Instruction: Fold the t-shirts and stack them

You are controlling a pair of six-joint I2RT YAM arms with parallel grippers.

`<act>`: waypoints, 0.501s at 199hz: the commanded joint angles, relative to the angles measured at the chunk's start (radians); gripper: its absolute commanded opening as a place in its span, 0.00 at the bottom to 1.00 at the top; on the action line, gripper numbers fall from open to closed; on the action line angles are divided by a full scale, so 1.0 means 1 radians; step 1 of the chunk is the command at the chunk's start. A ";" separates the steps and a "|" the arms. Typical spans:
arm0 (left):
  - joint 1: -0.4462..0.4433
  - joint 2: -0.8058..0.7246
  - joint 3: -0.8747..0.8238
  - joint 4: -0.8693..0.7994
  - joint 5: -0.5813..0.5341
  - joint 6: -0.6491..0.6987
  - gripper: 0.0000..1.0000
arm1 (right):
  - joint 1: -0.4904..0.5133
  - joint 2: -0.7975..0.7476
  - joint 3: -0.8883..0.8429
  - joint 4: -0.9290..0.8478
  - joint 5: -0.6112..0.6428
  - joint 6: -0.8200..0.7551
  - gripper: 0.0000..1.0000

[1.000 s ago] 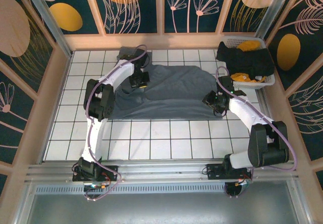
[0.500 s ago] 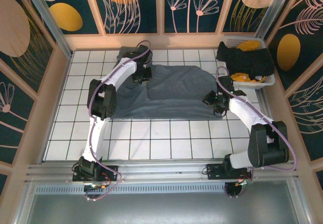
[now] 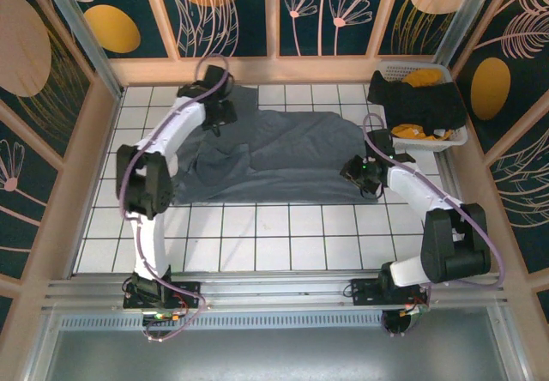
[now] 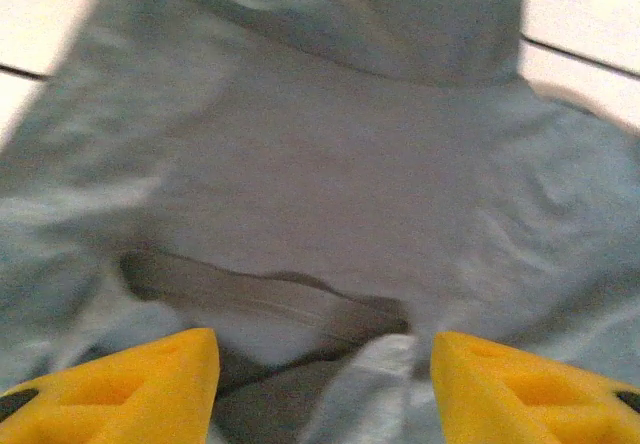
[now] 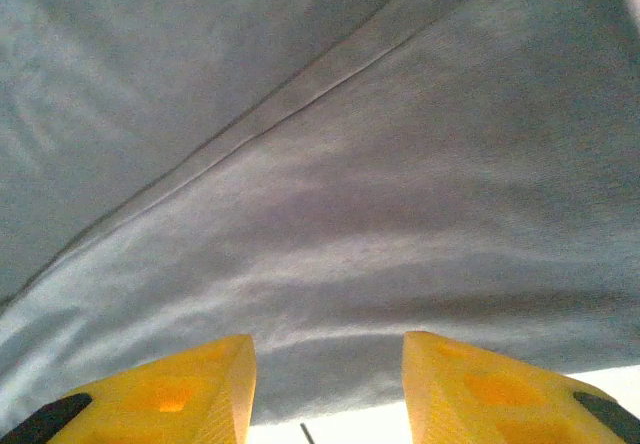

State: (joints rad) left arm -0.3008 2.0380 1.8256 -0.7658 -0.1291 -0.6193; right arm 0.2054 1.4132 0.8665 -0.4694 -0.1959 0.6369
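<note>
To me the slate blue-grey t-shirt is soft matt cloth, a fine knit with one stitched seam and gentle wrinkles. The fingers at both wrists look like hard yellow plastic, smooth, with a dull shine. The table is made of glossy white tiles. The laundry basket is white plastic, and the rail in front is bare metal.

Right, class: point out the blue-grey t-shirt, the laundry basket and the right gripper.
blue-grey t-shirt [image 3: 292, 154]: top external view, middle of its body.
laundry basket [image 3: 393, 68]: top external view, its white far rim.
right gripper [image 5: 328, 364]: right wrist view, gap between its yellow fingertips.
</note>
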 commanded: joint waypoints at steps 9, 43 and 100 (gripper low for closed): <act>0.095 0.003 -0.121 0.039 0.061 0.031 0.56 | 0.067 0.024 0.061 0.090 -0.120 -0.085 0.44; 0.123 0.039 -0.170 0.040 0.039 0.155 0.54 | 0.102 0.054 0.110 0.117 -0.168 -0.099 0.45; 0.131 0.060 -0.226 0.069 0.059 0.285 0.54 | 0.108 0.079 0.127 0.096 -0.155 -0.093 0.45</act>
State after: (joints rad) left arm -0.1707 2.0823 1.6249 -0.7219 -0.0605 -0.4244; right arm 0.3077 1.4780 0.9665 -0.3698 -0.3420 0.5560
